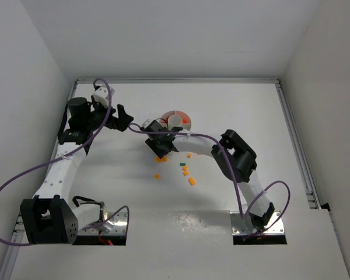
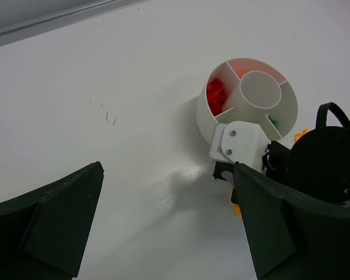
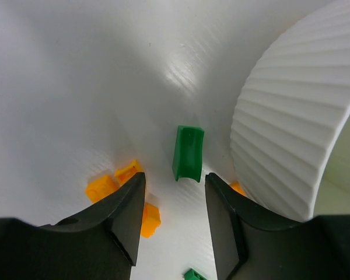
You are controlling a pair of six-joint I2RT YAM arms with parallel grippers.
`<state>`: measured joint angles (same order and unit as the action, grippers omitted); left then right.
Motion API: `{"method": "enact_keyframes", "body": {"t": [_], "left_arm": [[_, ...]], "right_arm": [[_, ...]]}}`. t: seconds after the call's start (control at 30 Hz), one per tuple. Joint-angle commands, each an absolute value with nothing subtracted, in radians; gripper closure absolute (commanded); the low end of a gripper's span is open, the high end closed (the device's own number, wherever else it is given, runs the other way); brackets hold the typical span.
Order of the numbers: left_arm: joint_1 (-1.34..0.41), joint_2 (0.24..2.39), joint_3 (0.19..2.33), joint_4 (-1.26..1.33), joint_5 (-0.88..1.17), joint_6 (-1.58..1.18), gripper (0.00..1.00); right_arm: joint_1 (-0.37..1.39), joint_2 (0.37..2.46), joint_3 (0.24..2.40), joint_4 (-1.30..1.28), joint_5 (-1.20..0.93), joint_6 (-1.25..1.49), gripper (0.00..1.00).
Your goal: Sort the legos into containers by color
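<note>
The round white dish (image 1: 176, 119) stands at the table's middle back; the left wrist view shows its central cup (image 2: 260, 90), red legos (image 2: 215, 96) in one wedge and a bit of green (image 2: 272, 121) in another. My right gripper (image 3: 174, 182) is open, low over the table beside the dish wall (image 3: 291, 134). A green curved lego (image 3: 188, 153) lies flat just beyond its fingertips, untouched. Orange legos (image 3: 101, 188) lie left of the fingers, one (image 3: 151, 219) under the left finger. My left gripper (image 2: 168, 169) is wide open and holds nothing, left of the dish.
Loose orange legos (image 1: 192, 181) and a green one (image 1: 182, 165) are scattered on the table in front of the dish. Another small green piece (image 3: 193, 274) lies between my right fingers near the camera. Purple cables loop from both arms.
</note>
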<state>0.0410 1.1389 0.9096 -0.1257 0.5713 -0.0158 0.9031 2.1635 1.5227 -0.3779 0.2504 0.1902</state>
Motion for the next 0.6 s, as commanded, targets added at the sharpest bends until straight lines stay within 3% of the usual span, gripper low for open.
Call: {"method": "enact_keyframes", "body": {"t": [0.0,0.3,0.57], "left_arm": [[0.051,1.146,0.907,-0.095,0.601,-0.014,0.01],[0.051,1.166,0.916,-0.095,0.611,-0.014,0.01],[0.051,1.175,0.916,-0.095,0.611,-0.005,0.01]], "right_arm": [[0.884,2.192,1.559,-0.380,0.250,0.218,0.54],[0.853,2.232,1.588,-0.399,0.207,0.227,0.54],[0.835,2.232,1.585,-0.399,0.169,0.227,0.66]]}}
